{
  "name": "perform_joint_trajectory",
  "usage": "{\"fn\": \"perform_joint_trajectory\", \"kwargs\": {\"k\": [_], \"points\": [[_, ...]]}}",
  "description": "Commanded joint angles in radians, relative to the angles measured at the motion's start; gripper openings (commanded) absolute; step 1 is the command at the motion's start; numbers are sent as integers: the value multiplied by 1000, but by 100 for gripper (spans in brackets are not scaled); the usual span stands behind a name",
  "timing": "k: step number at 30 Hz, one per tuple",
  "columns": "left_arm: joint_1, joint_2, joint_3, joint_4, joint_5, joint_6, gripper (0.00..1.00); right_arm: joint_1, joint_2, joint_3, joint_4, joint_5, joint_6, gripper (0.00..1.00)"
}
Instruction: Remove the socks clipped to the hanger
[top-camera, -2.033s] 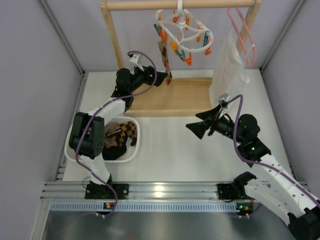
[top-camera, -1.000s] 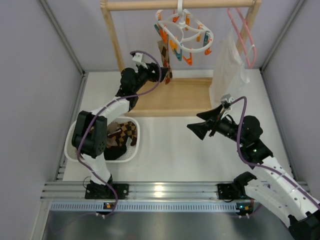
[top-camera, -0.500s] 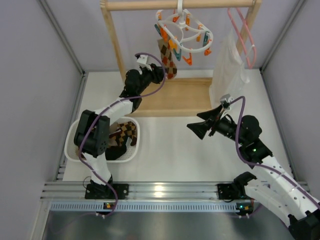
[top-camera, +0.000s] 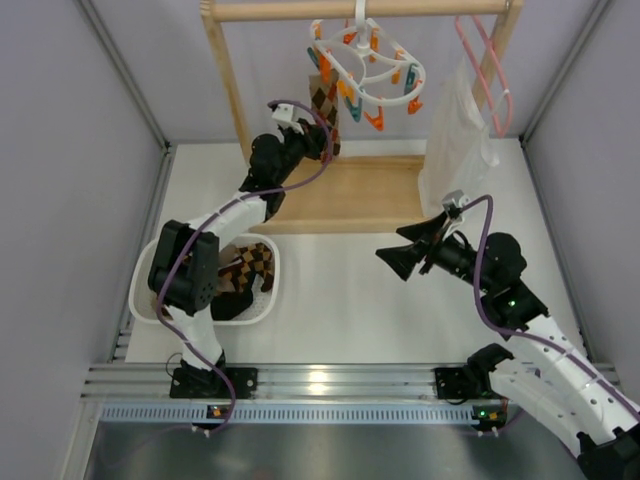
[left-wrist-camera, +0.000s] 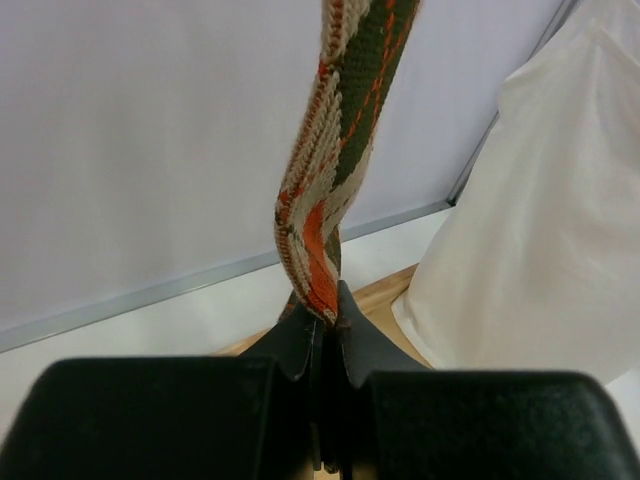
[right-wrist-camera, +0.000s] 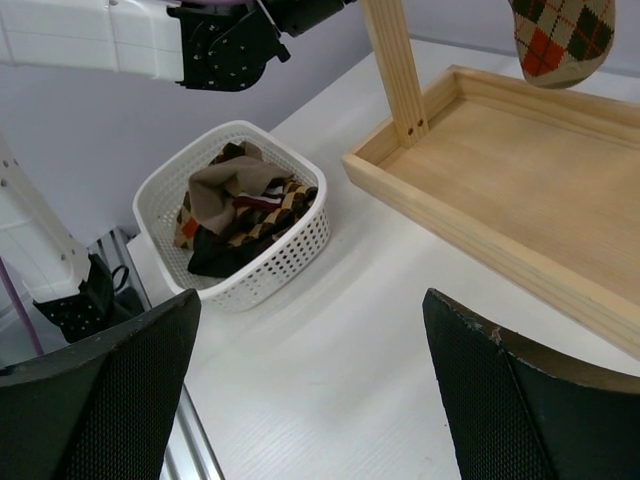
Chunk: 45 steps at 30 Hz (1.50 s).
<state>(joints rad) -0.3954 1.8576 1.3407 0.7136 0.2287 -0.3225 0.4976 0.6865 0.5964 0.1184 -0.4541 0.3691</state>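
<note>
One argyle sock (top-camera: 322, 104) hangs from the left side of the white ring hanger (top-camera: 368, 62), which is hooked on the wooden rail (top-camera: 290, 10) at the back of the table (top-camera: 340, 300). From above it shows brown and tan diamonds. At the left wrist it appears edge-on, a narrow twisted strip of cream and dark green with an orange streak. The left gripper (left-wrist-camera: 325, 316) has its jaws clenched on an edge of the sock, low down, above the back-left part of the wooden tray (top-camera: 350, 200). More socks (right-wrist-camera: 235, 210) lie heaped in the white basket (right-wrist-camera: 272, 272) near the left arm's base.

Which peg holds the sock I can't make out, as the orange and teal clips crowd together there. The left wrist view cuts the sock off at the top, and the right wrist view catches only its rounded toe at the frame's upper edge.

The right gripper (top-camera: 392, 258) hovers over the table with its jaws spread wide, grasping nothing, well apart from the rack. A white translucent garment (top-camera: 455, 130) hangs on a pink hanger (top-camera: 487, 70) at the right.

Two seconds ago the sock was drawn out long, slanting down toward the tray. The left gripper has since risen closer to the hanger and the sock looks shorter. The right arm has barely shifted.
</note>
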Motion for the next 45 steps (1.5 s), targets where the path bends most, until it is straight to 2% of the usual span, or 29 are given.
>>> {"fn": "perform_joint_trajectory", "kwargs": {"k": [1,6,7,10,11,15,17,21,27,31,36,42,45], "points": [[-40,-66,-11,55,-72,31,0,15,-25,40,-11,8,-13,88],[-152,-170,-135,52,-267,132,0,13,-88,97,-106,89,-5,88],[-205,-178,-138,38,-367,164,0,15,-97,114,-153,151,-15,88],[-345,-186,-129,-8,-518,299,0,13,-123,199,-301,291,-45,89],[-374,-183,-126,-9,-617,313,0,13,-137,242,-327,311,-53,89],[-517,-178,-94,-23,-790,437,0,13,-128,383,-460,376,-96,90],[-557,-158,-51,-25,-917,474,0,13,-88,486,-503,405,-107,90],[-644,-109,38,-25,-1075,600,0,13,-4,663,-572,430,-142,90],[-680,9,211,-22,-1280,775,0,13,206,969,-713,442,-180,89],[-651,45,242,-25,-1348,806,0,13,320,1086,-769,404,-190,87],[-594,-6,158,-22,-1358,775,0,15,404,1140,-767,350,-176,84],[-611,29,161,-23,-1355,800,0,16,528,1272,-776,284,-150,76],[-632,64,208,-23,-1353,832,0,24,576,1338,-792,285,-151,73]]}}
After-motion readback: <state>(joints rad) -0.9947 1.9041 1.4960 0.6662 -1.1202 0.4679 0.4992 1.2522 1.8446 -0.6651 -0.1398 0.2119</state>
